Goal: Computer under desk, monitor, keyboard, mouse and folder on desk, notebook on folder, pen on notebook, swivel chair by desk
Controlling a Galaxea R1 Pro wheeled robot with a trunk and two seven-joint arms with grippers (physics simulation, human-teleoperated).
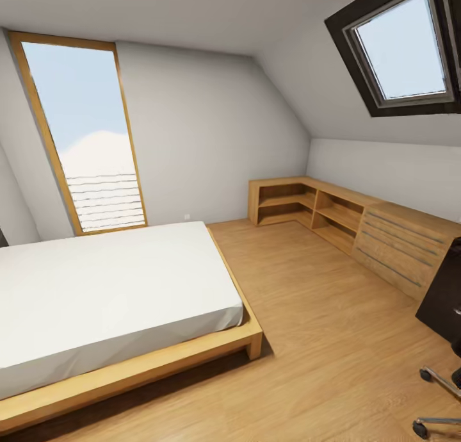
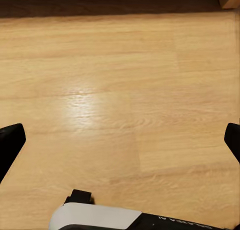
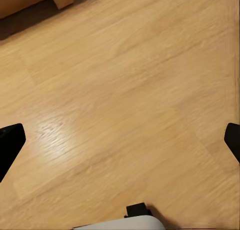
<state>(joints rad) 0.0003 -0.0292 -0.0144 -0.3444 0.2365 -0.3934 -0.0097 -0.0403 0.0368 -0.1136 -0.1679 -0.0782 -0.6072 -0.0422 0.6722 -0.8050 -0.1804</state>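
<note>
Head view: high, facing across the bedroom's light wooden plank floor [image 1: 320, 327].
Wrist views: both close, looking straight down at it [image 2: 120, 100] [image 3: 130, 105].
Shared: floor.

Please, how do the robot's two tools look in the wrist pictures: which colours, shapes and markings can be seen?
The left tool has two black fingers with rounded tips at the picture's edges. Behind them sits a white rounded shell joined to a black part with small pale lettering, too blurred to read, plus a small black block. The right tool has the same black fingers, a small black block and a white shell edge. No cables visible.
</note>
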